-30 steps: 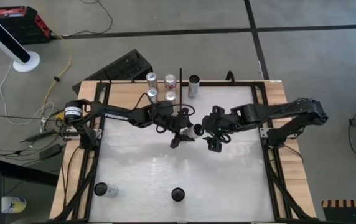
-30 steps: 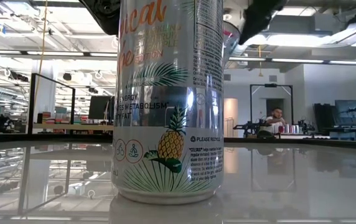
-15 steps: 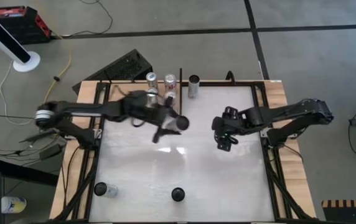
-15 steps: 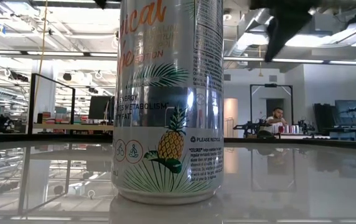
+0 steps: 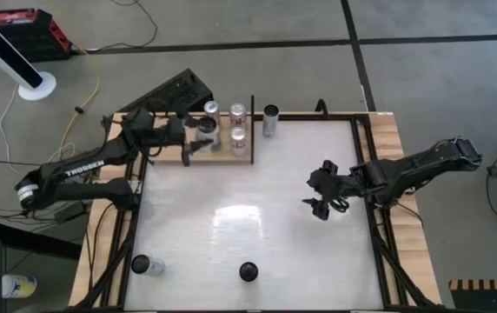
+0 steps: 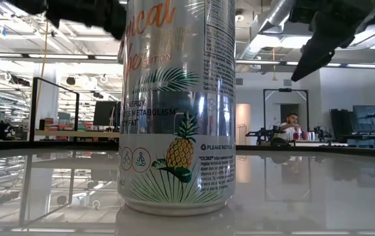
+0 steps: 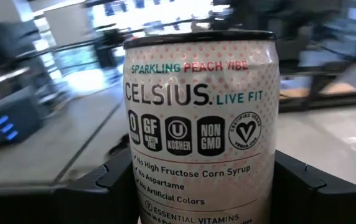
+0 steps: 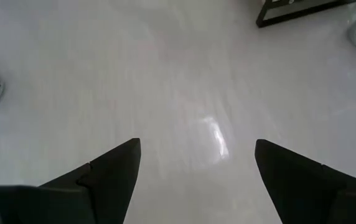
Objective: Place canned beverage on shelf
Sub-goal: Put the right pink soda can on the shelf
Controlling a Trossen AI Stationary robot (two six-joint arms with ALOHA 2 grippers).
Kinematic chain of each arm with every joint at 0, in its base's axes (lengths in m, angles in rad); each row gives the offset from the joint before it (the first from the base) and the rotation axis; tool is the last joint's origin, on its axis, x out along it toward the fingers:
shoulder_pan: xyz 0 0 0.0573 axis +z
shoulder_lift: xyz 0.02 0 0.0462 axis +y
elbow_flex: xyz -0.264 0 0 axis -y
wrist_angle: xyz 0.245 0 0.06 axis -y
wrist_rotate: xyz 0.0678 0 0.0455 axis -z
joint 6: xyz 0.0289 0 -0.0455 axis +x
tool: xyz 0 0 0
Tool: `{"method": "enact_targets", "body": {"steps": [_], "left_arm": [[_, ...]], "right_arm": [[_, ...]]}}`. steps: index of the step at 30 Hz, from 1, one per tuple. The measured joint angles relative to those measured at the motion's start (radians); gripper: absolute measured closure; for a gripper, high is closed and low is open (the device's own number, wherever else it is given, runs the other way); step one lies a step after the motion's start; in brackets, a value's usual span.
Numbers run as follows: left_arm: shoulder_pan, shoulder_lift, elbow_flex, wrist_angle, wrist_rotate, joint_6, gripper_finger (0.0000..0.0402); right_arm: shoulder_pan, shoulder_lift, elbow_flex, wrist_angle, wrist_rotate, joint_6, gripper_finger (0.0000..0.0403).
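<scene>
My left gripper point(image 5: 202, 136) is shut on a white Celsius can point(image 7: 200, 124), which it holds upright over the left part of the pale wooden shelf point(image 5: 222, 155) at the table's far edge. Four more cans point(image 5: 238, 113) stand on the shelf, beside its thin black upright point(image 5: 253, 130). My right gripper point(image 5: 321, 207) hangs open over the white table's right half, and nothing shows between its fingers point(image 8: 112, 168). In the low view a pineapple-printed can point(image 6: 177, 105) stands on its base close to the camera. My left gripper pinches the can's two opposite side walls point(image 7: 268, 180) between its two fingers point(image 7: 112, 183), low on the body. The fingers run level, coming from the table's left. The can stands upright in the hold; its base hangs clear above the shelf.
One can point(image 5: 270, 119) stands on the table's far edge right of the shelf. Two more stand near the front edge, one point(image 5: 144, 265) at the left and one point(image 5: 248, 272) in the middle. Bare white tabletop point(image 5: 248, 217) lies between the arms.
My left gripper has carried the can from the table's middle toward the far left, up to the shelf. My right gripper has drawn back from the middle toward the table's right edge and has sunk a little.
</scene>
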Motion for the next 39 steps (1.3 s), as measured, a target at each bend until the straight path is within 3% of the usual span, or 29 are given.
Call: {"method": "enact_targets", "body": {"steps": [5, 17, 25, 33, 39], "left_arm": [[0.129, -0.033, -0.034, -0.008, 0.107, -0.054, 0.0171], [0.314, -0.042, -0.152, 0.059, 0.094, -0.069, 0.0171], [0.33, -0.048, -0.288, 0.29, 0.045, -0.104, 0.0171], [0.33, -0.102, -0.346, 0.296, -0.006, -0.078, 0.0171], [0.329, -0.11, -0.452, 0.426, -0.064, -0.116, 0.0171]], "right_arm": [[0.0, -0.003, 0.0, 0.0, 0.0, 0.0, 0.0065], [-0.033, -0.003, 0.0, -0.003, 0.001, -0.009, 0.0065], [-0.047, -0.003, 0.0, 0.001, 0.0, -0.008, 0.0065], [-0.047, -0.003, 0.0, 0.008, 0.0, -0.009, 0.0065], [-0.047, -0.003, 0.0, 0.042, 0.0, -0.01, 0.0065]]}}
